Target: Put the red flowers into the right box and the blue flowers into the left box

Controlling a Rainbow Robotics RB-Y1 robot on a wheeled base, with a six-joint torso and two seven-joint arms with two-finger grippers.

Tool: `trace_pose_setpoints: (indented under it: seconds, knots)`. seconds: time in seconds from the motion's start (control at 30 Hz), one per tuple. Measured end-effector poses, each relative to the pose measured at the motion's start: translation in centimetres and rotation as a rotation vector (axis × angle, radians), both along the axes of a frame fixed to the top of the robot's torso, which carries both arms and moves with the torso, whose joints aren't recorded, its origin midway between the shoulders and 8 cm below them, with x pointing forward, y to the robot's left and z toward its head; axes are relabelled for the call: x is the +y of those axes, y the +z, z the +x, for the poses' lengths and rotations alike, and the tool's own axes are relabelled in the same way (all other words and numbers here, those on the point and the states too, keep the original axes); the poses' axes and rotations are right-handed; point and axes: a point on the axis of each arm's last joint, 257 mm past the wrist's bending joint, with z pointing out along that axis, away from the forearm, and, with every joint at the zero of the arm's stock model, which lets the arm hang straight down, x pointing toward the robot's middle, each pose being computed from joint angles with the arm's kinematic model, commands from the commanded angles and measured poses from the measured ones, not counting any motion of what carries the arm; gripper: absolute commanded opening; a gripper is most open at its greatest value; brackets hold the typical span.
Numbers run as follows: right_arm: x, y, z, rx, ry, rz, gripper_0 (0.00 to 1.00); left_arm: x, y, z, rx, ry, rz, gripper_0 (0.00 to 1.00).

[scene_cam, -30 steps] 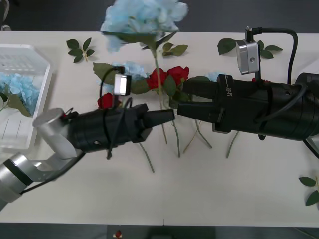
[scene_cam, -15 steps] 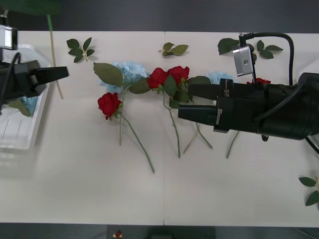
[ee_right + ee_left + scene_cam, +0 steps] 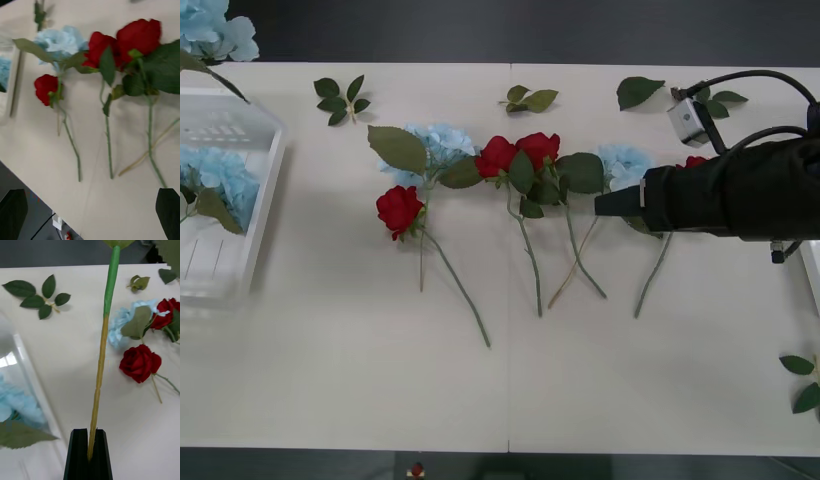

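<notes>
My left gripper (image 3: 90, 452) is shut on the thin stem (image 3: 101, 363) of a blue flower, whose head (image 3: 210, 30) hangs above the far corner of the left box (image 3: 255, 130). Another blue flower (image 3: 220, 180) lies inside that basket. On the table lie two blue flowers (image 3: 442, 145) (image 3: 623, 163) and red flowers (image 3: 400, 208) (image 3: 495, 155) (image 3: 537, 148); one more red flower (image 3: 695, 161) peeks from behind my right arm. My right gripper (image 3: 600, 205) (image 3: 90, 213) is open and holds nothing, hovering right of the middle roses. The right box's edge (image 3: 814, 280) shows at the far right.
Loose green leaf sprigs lie at the back of the table (image 3: 340, 98) (image 3: 530, 98) (image 3: 638, 92) and near the right front corner (image 3: 805, 380). Flower stems fan toward the table's front. Open tabletop runs along the front edge.
My left arm swung left from the table's middle, carrying the blue flower over to the basket. My right arm drew back to the right, uncovering the pale blue flower beside the roses.
</notes>
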Motion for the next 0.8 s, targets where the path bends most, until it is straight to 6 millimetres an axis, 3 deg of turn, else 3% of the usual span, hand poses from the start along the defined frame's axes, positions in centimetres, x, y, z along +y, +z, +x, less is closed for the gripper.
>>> trace_pose_setpoints:
  seconds: [0.17, 0.5, 0.63, 0.8]
  knots:
    - [-4.2, -1.8, 1.7, 0.131, -0.224, -0.065, 1.0, 4.1, -0.6, -0.3, 0.012, 0.088, 0.055, 0.0]
    - [-13.1, -6.8, 7.4, 0.201, -0.467, -0.245, 1.0, 12.8, -4.9, -2.6, 0.069, 0.318, 0.116, 0.0]
    - [-15.4, -8.0, 9.2, 0.221, -0.556, -0.287, 1.0, 14.3, -6.1, -3.3, 0.088, 0.358, 0.12, 0.0]
    - [-16.4, -9.1, 10.9, 0.276, -0.676, -0.229, 1.0, 14.4, -8.7, -3.0, 0.096, 0.378, 0.156, 0.0]
